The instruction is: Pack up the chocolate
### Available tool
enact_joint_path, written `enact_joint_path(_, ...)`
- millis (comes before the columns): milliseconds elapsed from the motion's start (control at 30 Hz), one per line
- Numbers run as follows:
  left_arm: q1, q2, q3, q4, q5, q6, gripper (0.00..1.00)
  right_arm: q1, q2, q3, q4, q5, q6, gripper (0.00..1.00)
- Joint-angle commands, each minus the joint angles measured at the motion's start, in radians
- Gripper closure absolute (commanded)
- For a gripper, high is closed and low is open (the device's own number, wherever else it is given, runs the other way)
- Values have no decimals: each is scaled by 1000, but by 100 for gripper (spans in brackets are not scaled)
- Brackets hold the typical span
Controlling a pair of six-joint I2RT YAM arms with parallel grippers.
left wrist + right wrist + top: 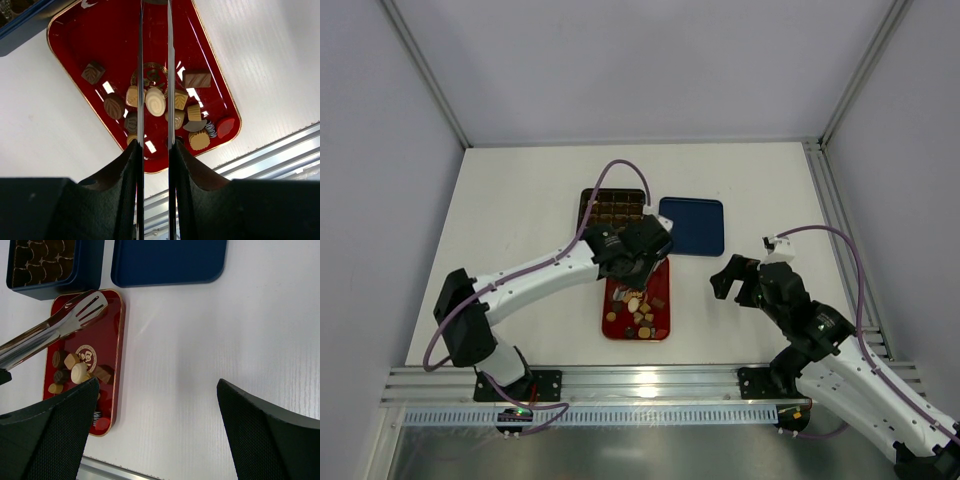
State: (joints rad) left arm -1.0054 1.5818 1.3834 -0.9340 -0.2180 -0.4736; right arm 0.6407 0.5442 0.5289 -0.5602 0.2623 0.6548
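Observation:
The chocolate [640, 305] is a pile of several small brown, tan and cream pieces on a flat red tray [662, 328]. My left gripper [632, 252] is shut on metal tongs [640, 285] and holds them over the tray. In the left wrist view the gripper [155, 150] grips both tong blades [140, 75], and a cream oval piece [155, 101] shows between them. The tong tips [90, 307] hold a brown piece. My right gripper [735, 283] is open and empty above bare table, right of the tray [112, 340].
A dark brown gridded box [613, 207] in a blue base stands just behind the red tray. A flat blue lid [691, 226] lies to its right. An aluminium rail [650, 385] runs along the near table edge.

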Motion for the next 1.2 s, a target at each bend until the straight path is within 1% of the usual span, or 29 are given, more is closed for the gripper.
enact_joint_path(0, 5, -49, -10, -12, -20, -19, 71, 4, 10, 3, 39, 2, 12, 0)
enact_joint_path(333, 14, -109, -4, -55, -53, -23, 70, 4, 22, 5, 51, -6, 14, 0)
enact_joint_path(567, 83, -147, 19, -78, -57, 0, 70, 4, 31, 6, 62, -12, 9, 0)
enact_joint_path(800, 235, -135, 115, -78, -23, 52, 69, 4, 48, 19, 65, -20, 3, 0)
enact_joint_path(833, 279, -120, 126, -74, -9, 61, 70, 4, 54, 26, 65, -20, 2, 0)
enact_joint_path(933, 349, -79, 172, -60, 6, 79, 70, 4, 66, 39, 62, -21, -6, 0)
enact_joint_path(1033, 404, -22, 219, -46, 15, 93, 70, 4, 76, 46, 60, -20, -12, 0)
enact_joint_path(1167, 445, 53, 291, -37, 12, 110, 69, 4, 88, 52, 62, -28, -17, 0)
